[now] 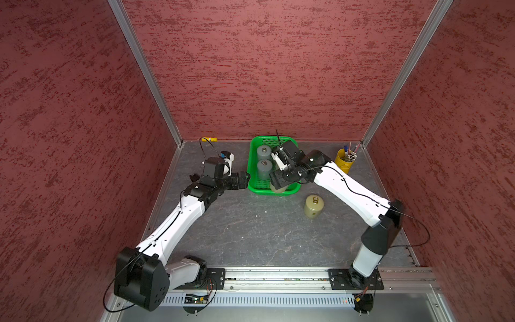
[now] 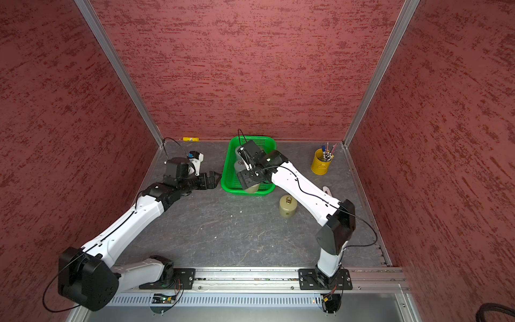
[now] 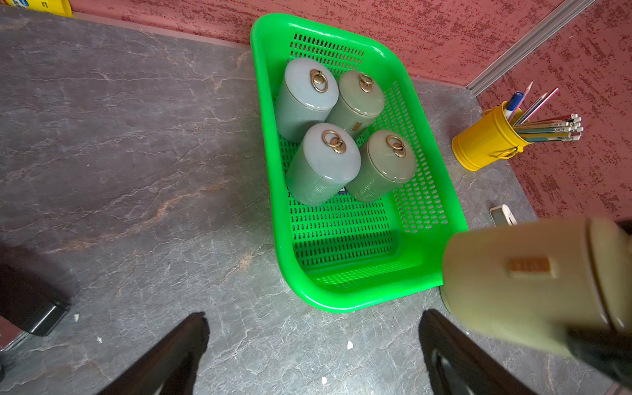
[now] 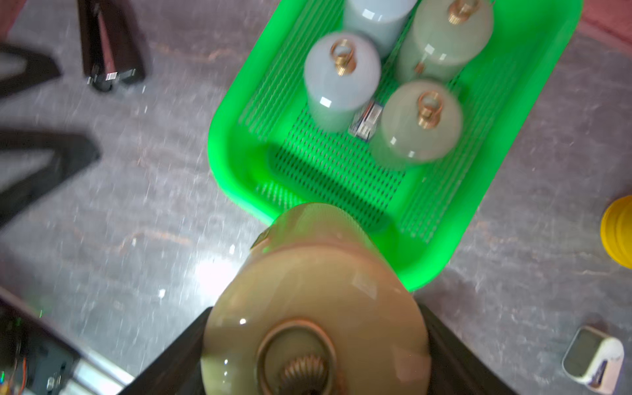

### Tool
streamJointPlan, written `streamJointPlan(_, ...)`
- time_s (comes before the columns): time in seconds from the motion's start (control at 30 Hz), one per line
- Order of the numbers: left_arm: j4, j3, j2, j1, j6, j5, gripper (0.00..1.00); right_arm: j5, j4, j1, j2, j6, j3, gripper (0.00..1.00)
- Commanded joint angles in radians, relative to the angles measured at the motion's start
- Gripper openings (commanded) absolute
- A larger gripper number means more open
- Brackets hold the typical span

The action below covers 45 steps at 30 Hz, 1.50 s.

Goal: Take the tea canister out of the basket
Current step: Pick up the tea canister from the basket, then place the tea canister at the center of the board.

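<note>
I saw the tea canister (image 1: 278,190) peeking out just beneath my right tool (image 1: 278,184), over the rim of the basket (image 1: 251,172).

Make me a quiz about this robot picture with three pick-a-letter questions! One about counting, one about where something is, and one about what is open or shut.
1. How many tea canisters stand in the green basket?
A) two B) four C) six
2. Where is the yellow pencil pot?
A) in the basket B) on a canister C) on the table, outside the basket
3. The right end effector is:
A) shut on an olive canister B) open and empty C) hidden

Answers:
1 B: the left wrist view shows four lids inside.
2 C: it stands on the grey table, apart from the basket.
3 A: the right wrist view shows it clamping the canister's sides.
</note>
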Motion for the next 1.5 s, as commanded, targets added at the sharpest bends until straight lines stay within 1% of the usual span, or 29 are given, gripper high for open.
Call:
streamJointPlan(0.0, 0.013, 0.014, 0.000, -0.008, 0.007, 0.014, 1.00, -0.022, 0.078, 0.030, -0.114, -0.017, -0.100, 0.00)
streamJointPlan(0.17, 0.024, 0.017, 0.011, -0.020, -0.004, 0.015, 1.00, -0.032, 0.112, 0.052, -0.192, 0.014, -0.262, 0.00)
streamJointPlan(0.33, 0.030, 0.013, 0.020, -0.045, -0.008, 0.009, 1.00, -0.061, 0.216, 0.059, -0.203, 0.069, -0.413, 0.00)
streamJointPlan(0.43, 0.020, 0.023, 0.031, -0.057, -0.009, 0.008, 1.00, -0.010, 0.266, 0.060, -0.186, 0.099, -0.468, 0.00)
streamJointPlan(0.53, 0.009, 0.037, 0.034, -0.067, -0.003, -0.004, 1.00, 0.042, 0.282, 0.059, -0.163, 0.111, -0.489, 0.00)
streamJointPlan(0.77, 0.008, 0.038, 0.037, -0.071, -0.005, -0.016, 1.00, 0.097, 0.338, 0.060, -0.138, 0.130, -0.545, 0.00)
streamJointPlan(0.9, 0.013, 0.040, 0.046, -0.077, -0.006, -0.014, 1.00, 0.118, 0.343, 0.060, -0.107, 0.132, -0.537, 0.00)
streamJointPlan(1.2, 0.009, 0.040, 0.051, -0.080, 0.003, -0.030, 1.00, 0.080, 0.335, 0.056, -0.034, 0.133, -0.508, 0.00)
streamJointPlan(1.47, 0.013, 0.043, 0.058, -0.080, 0.008, -0.030, 1.00, 0.077, 0.335, 0.046, -0.025, 0.141, -0.513, 0.02)
